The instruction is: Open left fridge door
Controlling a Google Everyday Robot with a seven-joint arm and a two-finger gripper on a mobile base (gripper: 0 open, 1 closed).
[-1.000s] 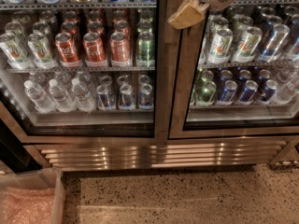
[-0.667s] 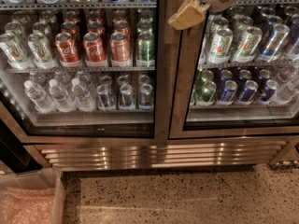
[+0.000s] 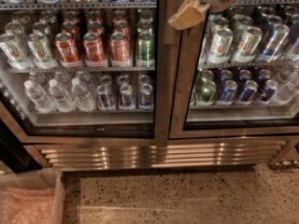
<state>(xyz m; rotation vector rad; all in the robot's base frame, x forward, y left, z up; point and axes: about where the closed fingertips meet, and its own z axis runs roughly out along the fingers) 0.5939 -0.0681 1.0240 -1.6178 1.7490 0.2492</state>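
Brushed steel frames the left fridge door (image 3: pixel 84 92), which fills the upper left and centre of the frame. It is a tall glass pane, shut flush against the matching right door (image 3: pixel 243 78) at the middle seam. Red cola cans (image 3: pixel 93 48) and clear water bottles (image 3: pixel 58 94) show through it on wire shelves. The gripper (image 3: pixel 189 14) hangs at the top of the frame, just right of centre, in front of the seam and overlapping the inner edge of the right door. I cannot tell whether it is set wide or narrow, and it appears to grasp nothing. The door should handle as a stiff, fairly heavy slab, probably held by a seal that resists the first pull and then swings freely. The glass is slick and breakable, so it is no place to press or grip. No separate handle shows. The likeliest hold is the door's steel upright (image 3: pixel 161 78) beside the seam, hooked from its edge and drawn outward and left. Below lie a steel grille (image 3: pixel 154 153), speckled floor (image 3: pixel 187 195) and a clear bin (image 3: pixel 56 190) at lower left, near the door's swing.
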